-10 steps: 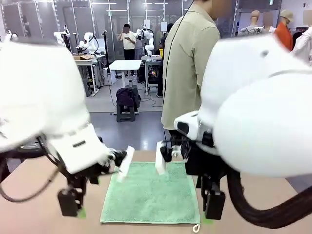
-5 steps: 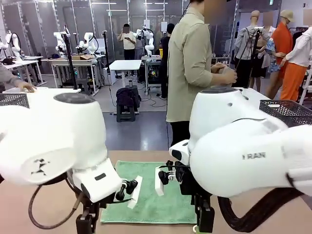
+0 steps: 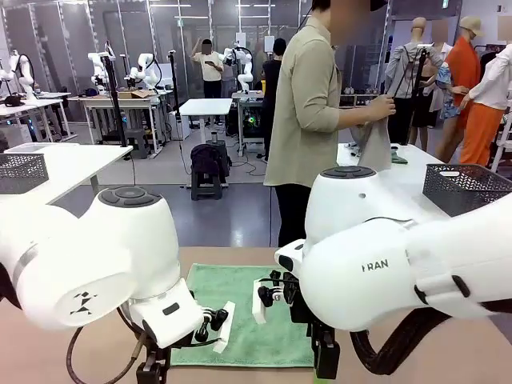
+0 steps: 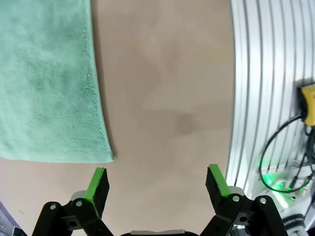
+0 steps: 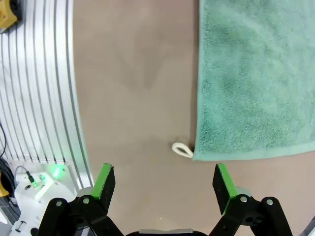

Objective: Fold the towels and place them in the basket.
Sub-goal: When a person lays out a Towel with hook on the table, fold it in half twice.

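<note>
Left wrist | left hand spread wide | mint towel flat beside

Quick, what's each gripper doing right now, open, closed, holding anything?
Left gripper: open, empty, over the table beside the mint towel.
Right gripper: open, empty, by that towel's loop.

Mint green towel lies flat between left arm and right arm — person stands beyond table.
</note>
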Robot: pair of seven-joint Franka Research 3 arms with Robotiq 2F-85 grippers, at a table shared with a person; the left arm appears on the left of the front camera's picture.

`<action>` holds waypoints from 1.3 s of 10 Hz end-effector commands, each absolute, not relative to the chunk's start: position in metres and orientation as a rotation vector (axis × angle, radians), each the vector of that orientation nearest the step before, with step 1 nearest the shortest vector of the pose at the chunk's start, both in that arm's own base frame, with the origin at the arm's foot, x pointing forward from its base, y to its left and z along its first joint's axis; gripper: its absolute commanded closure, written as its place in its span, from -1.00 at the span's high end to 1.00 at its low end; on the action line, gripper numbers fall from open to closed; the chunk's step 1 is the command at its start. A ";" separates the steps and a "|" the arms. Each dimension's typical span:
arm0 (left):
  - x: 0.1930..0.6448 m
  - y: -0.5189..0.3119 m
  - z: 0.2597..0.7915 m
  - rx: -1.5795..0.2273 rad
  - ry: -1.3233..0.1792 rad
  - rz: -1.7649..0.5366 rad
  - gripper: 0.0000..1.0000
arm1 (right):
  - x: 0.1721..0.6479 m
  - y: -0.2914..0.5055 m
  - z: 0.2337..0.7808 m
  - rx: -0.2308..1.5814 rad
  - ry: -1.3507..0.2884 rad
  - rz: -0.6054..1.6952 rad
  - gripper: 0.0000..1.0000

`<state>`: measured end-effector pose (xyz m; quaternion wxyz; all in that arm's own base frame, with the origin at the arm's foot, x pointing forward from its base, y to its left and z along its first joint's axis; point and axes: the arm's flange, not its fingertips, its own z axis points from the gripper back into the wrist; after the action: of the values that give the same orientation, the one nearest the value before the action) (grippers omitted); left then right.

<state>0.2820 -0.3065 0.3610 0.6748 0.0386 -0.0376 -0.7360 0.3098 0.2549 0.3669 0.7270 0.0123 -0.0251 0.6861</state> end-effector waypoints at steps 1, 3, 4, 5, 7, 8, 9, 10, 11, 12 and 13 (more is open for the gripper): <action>0.288 -0.306 0.346 0.133 -0.127 -1.659 1.00 | 0.304 0.241 0.342 -0.002 -0.087 1.531 1.00; 0.295 -0.300 0.343 0.122 -0.132 -1.656 1.00 | 0.310 0.240 0.336 0.004 -0.078 1.537 1.00; 0.297 -0.297 0.343 0.123 -0.127 -1.622 1.00 | 0.312 0.239 0.334 0.009 -0.077 1.534 1.00; 0.298 -0.295 0.345 0.107 -0.126 -1.586 1.00 | 0.313 0.239 0.332 0.013 -0.079 1.530 1.00; 0.298 -0.293 0.347 0.087 -0.111 -1.575 1.00 | 0.313 0.239 0.332 0.013 -0.066 1.534 1.00; 0.300 -0.294 0.349 0.097 -0.101 -1.610 1.00 | 0.326 0.252 0.341 0.016 -0.056 1.504 1.00; 0.300 -0.294 0.349 0.097 -0.101 -1.610 1.00 | 0.326 0.252 0.341 0.016 -0.056 1.504 1.00; 0.300 -0.294 0.349 0.097 -0.101 -1.610 1.00 | 0.326 0.252 0.341 0.016 -0.056 1.504 1.00; 0.300 -0.294 0.349 0.097 -0.101 -1.610 1.00 | 0.326 0.252 0.341 0.016 -0.056 1.504 1.00; 0.300 -0.293 0.349 0.094 -0.101 -1.604 1.00 | 0.326 0.252 0.341 0.016 -0.056 1.504 1.00; 0.305 -0.296 0.340 0.099 -0.109 -1.619 1.00 | 0.325 0.252 0.342 0.014 -0.055 1.507 1.00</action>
<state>0.3003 -0.2935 0.3479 0.6927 0.0421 -0.0437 -0.7186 0.3251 0.2523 0.3417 0.7292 0.0060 -0.0252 0.6838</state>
